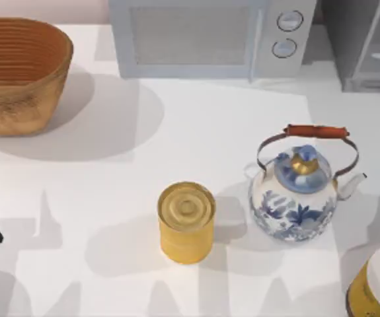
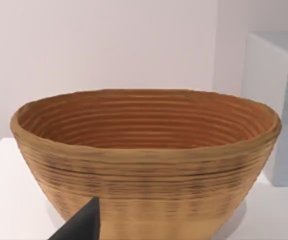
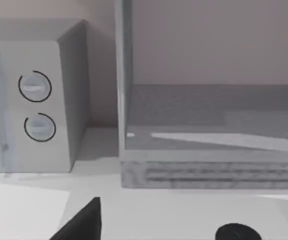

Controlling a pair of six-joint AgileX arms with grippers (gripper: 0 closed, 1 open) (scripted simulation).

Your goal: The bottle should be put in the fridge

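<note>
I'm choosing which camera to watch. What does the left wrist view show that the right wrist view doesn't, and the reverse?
Left wrist alone: a round woven wicker basket, close up on the white table. Right wrist alone: the grey box-like fridge, its inside visible, and the microwave's two round dials. Both share the light grey microwave, seen as a pale box edge beside the basket, plus the table.

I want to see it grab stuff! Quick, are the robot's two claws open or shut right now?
Left gripper, facing the woven basket: cannot be told.
Right gripper, facing the fridge: cannot be told.
</note>
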